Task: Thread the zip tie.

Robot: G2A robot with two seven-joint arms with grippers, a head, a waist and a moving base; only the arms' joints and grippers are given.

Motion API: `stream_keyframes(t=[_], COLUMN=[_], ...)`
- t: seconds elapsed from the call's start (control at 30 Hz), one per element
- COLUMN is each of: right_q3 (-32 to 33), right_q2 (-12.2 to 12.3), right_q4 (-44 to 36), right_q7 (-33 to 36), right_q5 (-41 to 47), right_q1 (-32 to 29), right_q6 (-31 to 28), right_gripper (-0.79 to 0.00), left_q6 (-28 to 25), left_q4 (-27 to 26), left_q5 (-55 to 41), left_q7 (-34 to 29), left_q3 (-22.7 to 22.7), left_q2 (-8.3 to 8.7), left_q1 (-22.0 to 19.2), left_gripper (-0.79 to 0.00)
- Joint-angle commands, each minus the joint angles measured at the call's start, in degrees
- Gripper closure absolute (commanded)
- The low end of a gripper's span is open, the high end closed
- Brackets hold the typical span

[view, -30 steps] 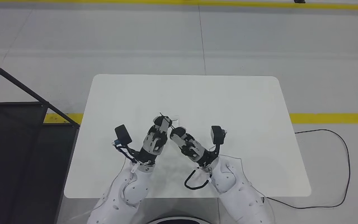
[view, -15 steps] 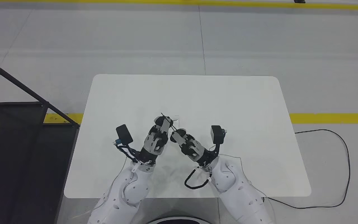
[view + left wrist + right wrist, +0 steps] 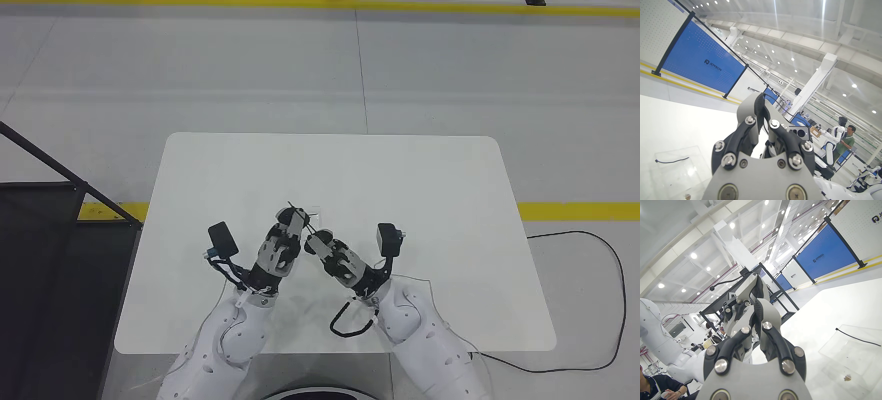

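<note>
Two grippers meet tip to tip above the near part of the table (image 3: 420,180), a little left of its middle; the left gripper (image 3: 761,99) has its pads pressed together on the zip tie (image 3: 712,288), whose small square head sticks out free beyond the fingertips; the right gripper (image 3: 758,304) is likewise pressed together just beside it, and seems to nip the tail stretch of the same strap, though the pads hide the exact spot. One more black tie, a spare tie (image 3: 857,338), lies flat in a clear tray (image 3: 829,349) on the table, right by both grippers' fingertips as seen from above.

The strap looks very light and thin, springy rather than limp; it should bow under a push and flick back when let go, so it will likely buckle if driven from far behind its tip. Its smooth plastic may slide between the pads; the ribbed face should give a little more bite. Best hold, I judge: close behind the head on one side, so the slot stays steady and uncovered, and close behind the tail's tip on the other, leaving only a short free end to steer into the slot.
</note>
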Motion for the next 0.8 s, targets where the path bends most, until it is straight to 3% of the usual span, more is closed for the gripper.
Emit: stream_keyframes(t=[0.0,0.33,0.5,0.7,0.77], right_q3=[-0.10,-0.51,-0.61,-0.82,-0.86], right_q2=[0.04,0.26,0.37,0.49,0.54], right_q4=[0.03,0.05,0.10,0.13,0.19], right_q7=[-0.15,-0.89,-1.32,-1.57,-1.58], right_q5=[0.12,0.15,0.16,0.23,0.14], right_q1=[0.05,0.22,0.28,0.36,0.43], right_q6=[0.00,0.00,0.00,0.00,0.00], right_gripper=[-0.028,-0.148,-0.163,-0.132,-0.086], left_q6=[-0.01,-0.15,-0.22,-0.59,-0.62], left_q4=[-0.02,0.05,0.09,0.14,0.23], left_q5=[0.10,0.39,0.35,0.28,0.26], left_q7=[-0.01,0.10,0.15,0.12,0.08], left_q3=[-0.04,-0.11,-0.19,-0.33,-0.39], left_q2=[-0.03,-0.21,-0.30,-0.38,-0.40], left_q1=[-0.01,0.06,0.10,0.14,0.16], left_gripper=[0.000,0.000,0.000,0.000,0.000])
